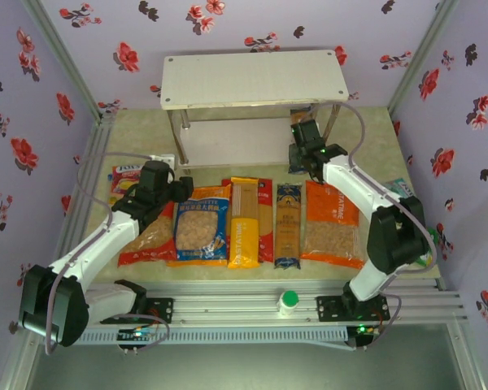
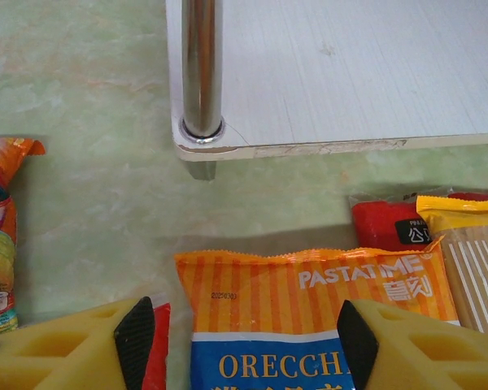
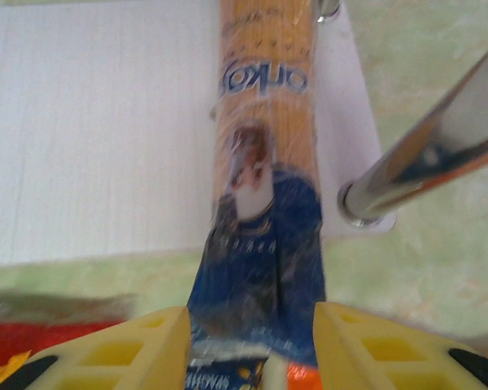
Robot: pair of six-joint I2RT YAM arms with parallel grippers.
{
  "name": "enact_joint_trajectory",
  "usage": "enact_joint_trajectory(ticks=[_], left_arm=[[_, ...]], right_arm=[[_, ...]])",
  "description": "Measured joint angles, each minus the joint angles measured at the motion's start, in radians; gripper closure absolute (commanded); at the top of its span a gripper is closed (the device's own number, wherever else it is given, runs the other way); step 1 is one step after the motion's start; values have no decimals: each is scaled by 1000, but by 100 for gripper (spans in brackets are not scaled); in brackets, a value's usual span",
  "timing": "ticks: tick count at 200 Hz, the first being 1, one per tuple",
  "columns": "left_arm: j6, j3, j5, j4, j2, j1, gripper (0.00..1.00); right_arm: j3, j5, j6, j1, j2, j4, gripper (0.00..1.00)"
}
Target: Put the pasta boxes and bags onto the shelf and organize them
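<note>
Holding a dark blue spaghetti pack (image 3: 264, 211) by its near end, the right hand (image 3: 250, 325) is clamped on it, the pack's far end lying on the lower board of the shelf (image 1: 252, 77) at its right side. Nothing else seems shelved (the top board is bare). Left on the surface (image 1: 130, 138): the red bag (image 1: 153, 238), the blue orecchiette bag (image 1: 202, 223), the orange bag (image 1: 332, 223), the yellow spaghetti pack (image 1: 244, 223) and a second dark blue pack (image 1: 289, 223); the left hand (image 2: 244, 345), fingers apart and empty, hovers over the orecchiette bag
</note>
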Motion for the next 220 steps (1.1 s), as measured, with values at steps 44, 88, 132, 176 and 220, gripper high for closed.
enact_joint_trajectory(ticks=[44,88,132,176,220], left_arm=[[8,0,8,-3,0,0,34],[19,0,15,-26,-11,-13,32],[26,0,19,-40,-12,-75,33],[29,5,51,-69,-12,-143,33],[29,97,114,-112,47,-269,39]], right_arm=[[-79,-67,87,37,-34,-67,51],[-176,-106,161,162,-70,-135,45],[-303,-105,256,277,-206,-195,35],[-421,-101,369,359,-340,-241,31],[-477,-71,463,373,-374,-245,26]])
